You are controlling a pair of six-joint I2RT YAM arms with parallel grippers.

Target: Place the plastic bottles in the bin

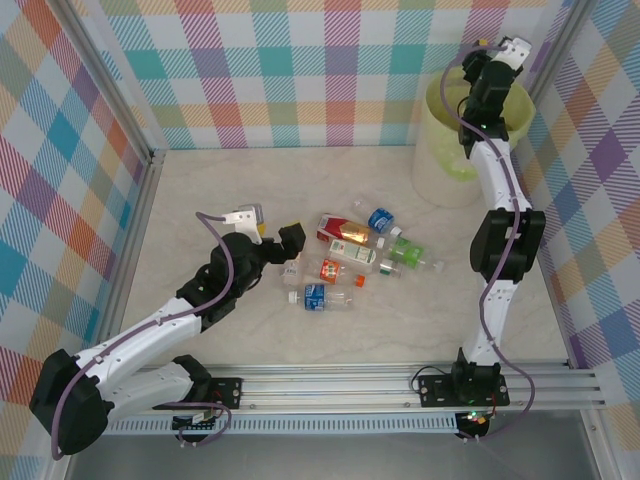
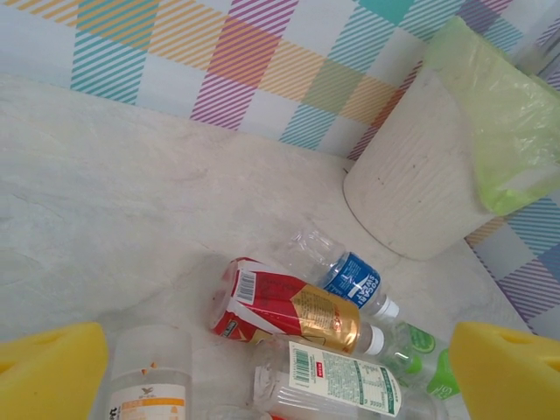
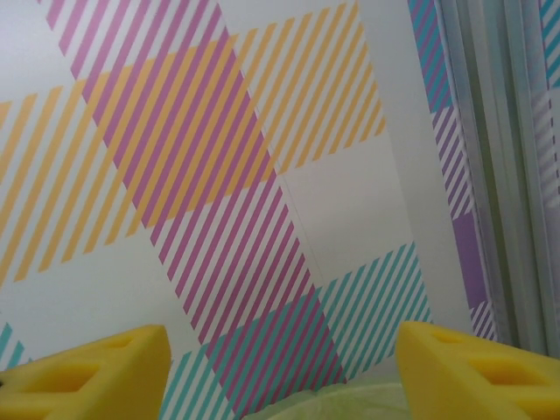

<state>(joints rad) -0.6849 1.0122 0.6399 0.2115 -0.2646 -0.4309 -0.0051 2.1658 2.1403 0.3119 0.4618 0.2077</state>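
Observation:
Several plastic bottles lie in a cluster mid-table: a red-and-gold one, a blue-labelled one, a white-labelled one, an orange one, a green one and another blue one. My left gripper hovers open at the cluster's left edge, an orange-labelled bottle by its left pad. The bin stands at the back right. Above it my right gripper is open and holds nothing, with the bag's rim just below.
Chequered walls close in the table on the back and both sides. A metal rail runs along the near edge. The right arm rises along the right side, next to the bin.

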